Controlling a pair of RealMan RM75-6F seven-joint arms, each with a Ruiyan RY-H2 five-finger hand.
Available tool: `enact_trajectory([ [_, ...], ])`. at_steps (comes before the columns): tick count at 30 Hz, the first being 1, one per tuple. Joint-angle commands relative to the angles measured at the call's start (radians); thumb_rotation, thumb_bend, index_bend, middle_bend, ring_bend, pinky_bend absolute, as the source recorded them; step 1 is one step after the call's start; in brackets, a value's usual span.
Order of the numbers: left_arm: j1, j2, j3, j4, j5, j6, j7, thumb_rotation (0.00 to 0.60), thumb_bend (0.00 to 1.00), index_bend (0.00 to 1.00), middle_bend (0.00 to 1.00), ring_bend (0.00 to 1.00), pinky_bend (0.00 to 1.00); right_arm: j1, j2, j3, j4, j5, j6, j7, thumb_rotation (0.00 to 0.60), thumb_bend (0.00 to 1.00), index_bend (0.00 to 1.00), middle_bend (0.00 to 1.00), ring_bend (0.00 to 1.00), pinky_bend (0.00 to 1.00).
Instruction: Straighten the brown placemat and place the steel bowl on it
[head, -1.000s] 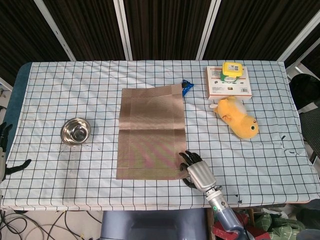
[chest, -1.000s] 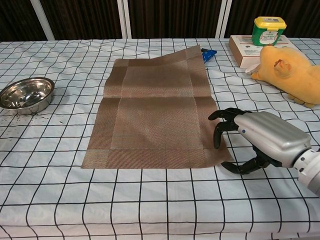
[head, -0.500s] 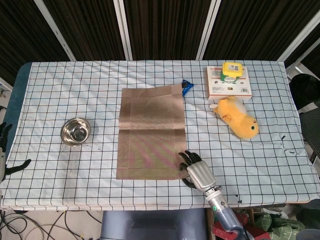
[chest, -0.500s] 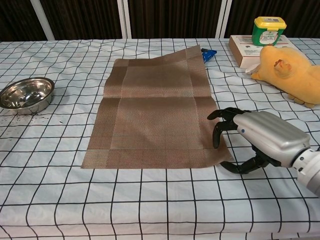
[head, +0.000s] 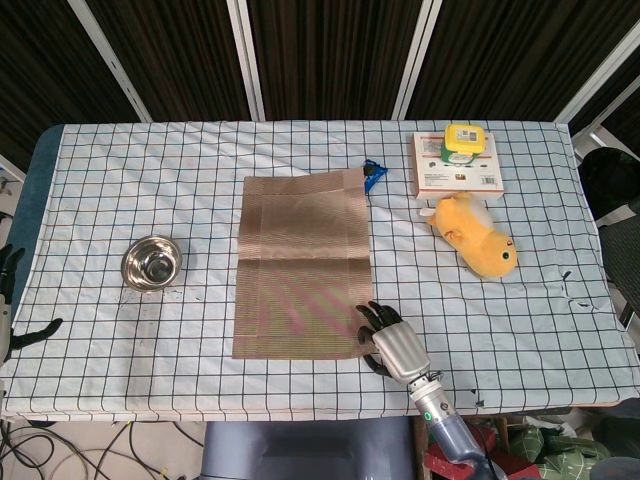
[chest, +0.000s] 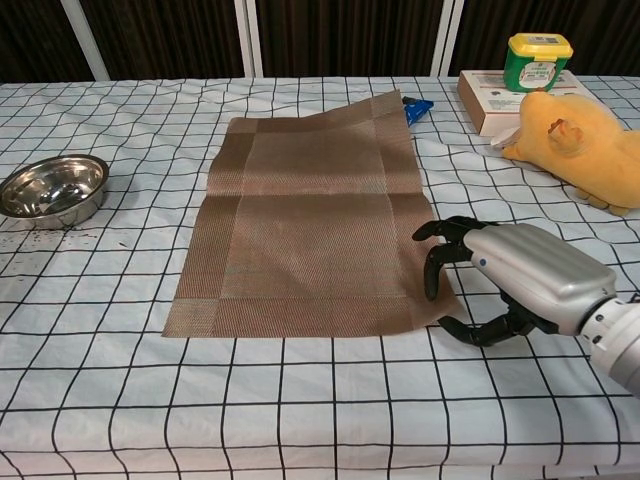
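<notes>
Right hand (chest: 510, 280), a silver shell with black fingers (chest: 436, 262), sits at the near right corner of the brown woven rectangular placemat (chest: 305, 235). Its fingers are curved down over the mat's right edge and the thumb reaches in low from the near side, so it looks to be pinching that corner, though the contact itself cannot be made out for certain. Against the pictures from a second ago it has crept slightly toward the mat's centre, and the corner under it now looks a little more drawn in. That suggests the straightening step is under way rather than finished.

Round steel bowl (chest: 54, 187) stands on the checked tablecloth (chest: 300, 400) well apart to the left of the placemat, untouched, so placing it is all still to do.

From above, the head view shows the placemat's outline: its long sides run slightly askew to the cloth's grid. It also shows the left hand (head: 10, 300) far left of the placemat at the table's edge, fingers apart and holding nothing, and the chest view leaves it out altogether. The chest view, low and close, shows what the overhead one flattens: the far right corner of the placemat lifts off the cloth beside a small blue wrapper (chest: 417, 107), and a crease crosses its middle.
</notes>
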Motion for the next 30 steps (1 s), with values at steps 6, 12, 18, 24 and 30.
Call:
enact_trajectory([
  [6, 0.0, 0.0, -0.002, 0.0, -0.005, -0.002, -0.001, 0.6, 0.0, 0.0, 0.0, 0.0, 0.01, -0.001, -0.001, -0.003, 0.002, 0.001, 0.0, -0.001, 0.6, 0.37, 0.56, 0.14, 0.09, 0.18],
  [12, 0.0, 0.001, -0.002, -0.001, -0.006, -0.003, -0.001, 0.6, 0.0, 0.0, 0.0, 0.0, 0.01, -0.001, -0.001, -0.008, 0.003, 0.0, -0.003, -0.001, 0.6, 0.44, 0.6, 0.14, 0.09, 0.18],
  [18, -0.001, 0.001, -0.002, -0.002, -0.006, -0.003, -0.002, 0.6, 0.0, 0.0, 0.0, 0.0, 0.01, -0.001, 0.001, -0.01, 0.002, -0.002, -0.001, 0.001, 0.6, 0.45, 0.62, 0.14, 0.09, 0.17],
  [24, -0.001, 0.001, -0.002, -0.001, -0.006, -0.003, -0.003, 0.6, 0.0, 0.0, 0.0, 0.0, 0.01, -0.006, 0.015, -0.018, -0.022, -0.015, 0.01, 0.013, 0.6, 0.45, 0.63, 0.14, 0.09, 0.17],
  [30, -0.002, -0.001, 0.001, -0.002, -0.002, -0.005, 0.001, 0.6, 0.0, 0.0, 0.0, 0.0, 0.01, -0.026, 0.061, -0.053, -0.094, -0.059, 0.05, 0.022, 0.6, 0.46, 0.64, 0.14, 0.09, 0.18],
])
